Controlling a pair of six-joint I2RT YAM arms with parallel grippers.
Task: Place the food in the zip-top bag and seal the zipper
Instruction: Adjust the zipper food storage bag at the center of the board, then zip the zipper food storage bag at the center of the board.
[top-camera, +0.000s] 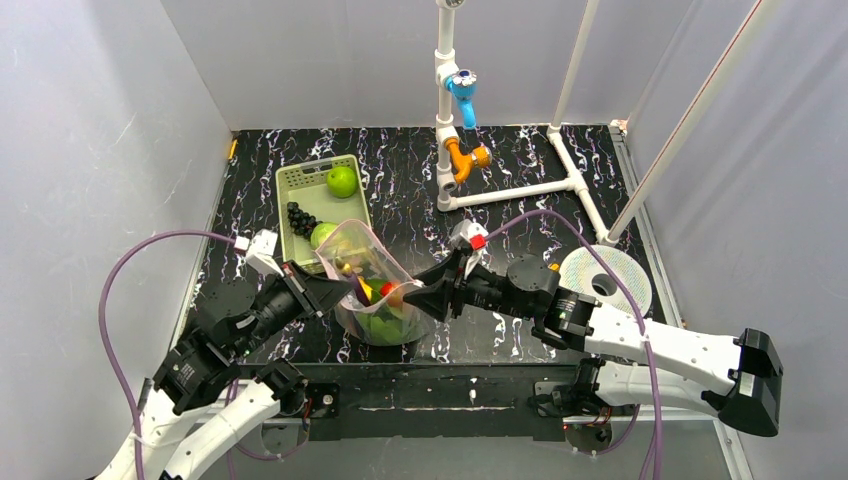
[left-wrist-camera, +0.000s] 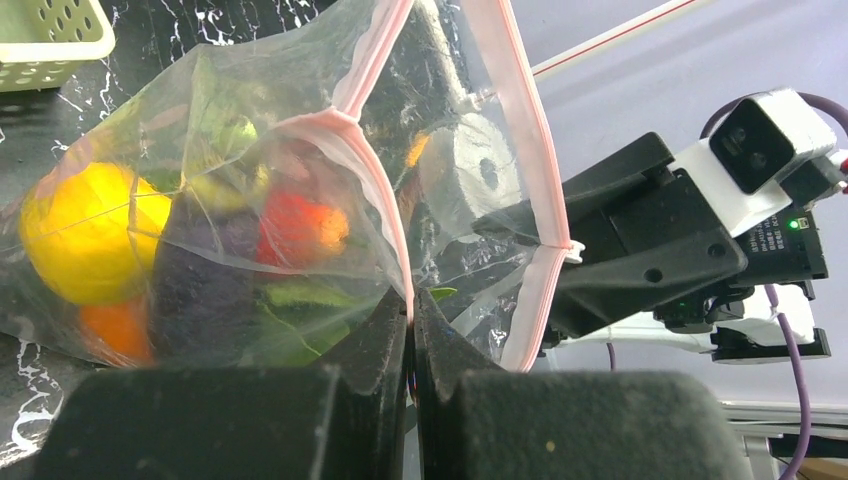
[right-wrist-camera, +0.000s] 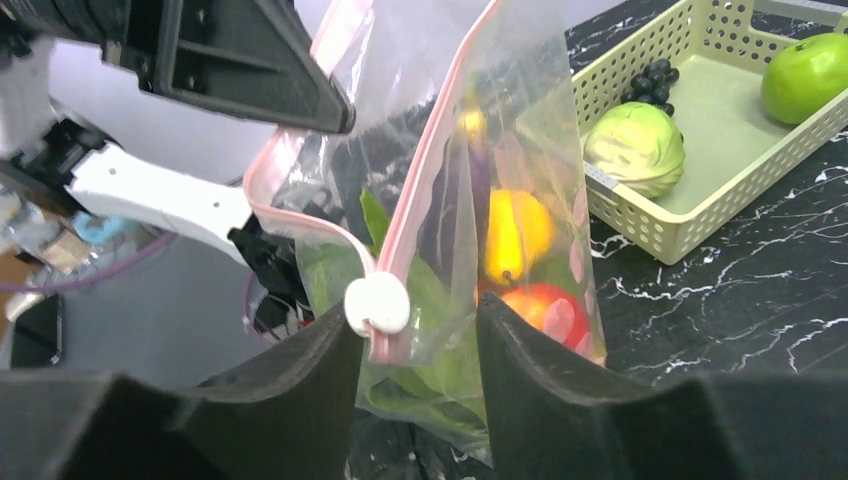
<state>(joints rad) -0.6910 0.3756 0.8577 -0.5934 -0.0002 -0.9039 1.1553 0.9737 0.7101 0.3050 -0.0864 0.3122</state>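
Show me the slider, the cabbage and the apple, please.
slider (right-wrist-camera: 377, 303): right wrist view, middle of the white knob.
cabbage (right-wrist-camera: 634, 148): right wrist view, its top leaves.
apple (top-camera: 341, 181): top external view, its centre.

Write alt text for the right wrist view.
A clear plastic zip-top bag of colourful toy food stands between the right gripper's fingers, its white zipper slider against one finger. The left gripper meets its pink rim; a pale green basket sits behind.
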